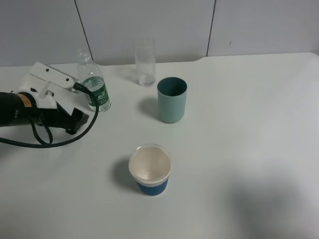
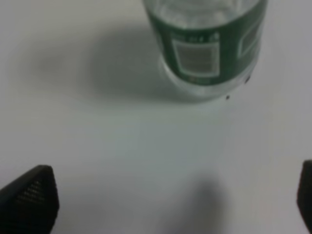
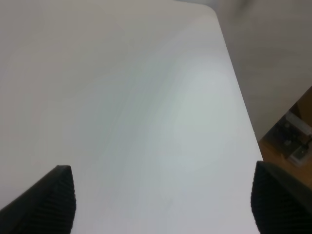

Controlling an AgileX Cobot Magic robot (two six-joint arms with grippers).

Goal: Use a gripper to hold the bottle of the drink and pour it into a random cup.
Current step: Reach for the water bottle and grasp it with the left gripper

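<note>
Bottle (image 1: 95,85) just beyond left hand (image 1: 79,104)

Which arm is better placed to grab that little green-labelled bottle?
Left. Its open black gripper faces the small clear plastic bottle with the dark green label, close by; the right gripper faces only white table.

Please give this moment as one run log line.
phase: pre-grasp | left gripper: open, short of bottle | right gripper: open, empty | bottle: upright, ungripped | cup: upright
</note>
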